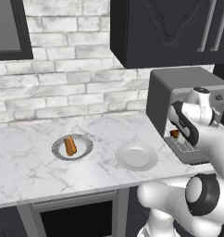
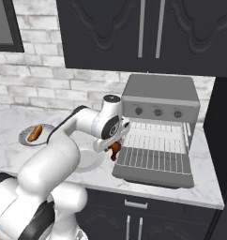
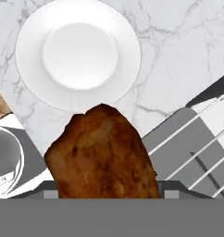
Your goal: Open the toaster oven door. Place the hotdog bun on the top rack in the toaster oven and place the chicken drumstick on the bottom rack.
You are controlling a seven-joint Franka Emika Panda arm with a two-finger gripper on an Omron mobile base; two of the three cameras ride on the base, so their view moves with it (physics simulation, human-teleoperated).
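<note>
The toaster oven (image 2: pixel 160 91) stands at the counter's right end, its door (image 2: pixel 153 174) folded down flat under a slid-out wire rack (image 2: pixel 155 157). My gripper (image 2: pixel 114 144) is shut on the chicken drumstick (image 2: pixel 115 150), which hangs just above the door's left edge. In the hand view the reddish-brown drumstick (image 3: pixel 102 155) hides my fingertips, with the rack wires (image 3: pixel 197 143) to its right. In the left base view the drumstick (image 1: pixel 174 134) sits at the oven's mouth. The hotdog bun (image 1: pixel 70 145) lies on a grey plate (image 1: pixel 86 143) far to the left, apart from the gripper.
An empty white plate (image 1: pixel 136 156) sits on the marble counter between the bun's plate and the oven, below and to the left of my hand (image 3: pixel 79 53). Black upper cabinets (image 2: pixel 148 33) hang over the oven. A brick wall backs the counter.
</note>
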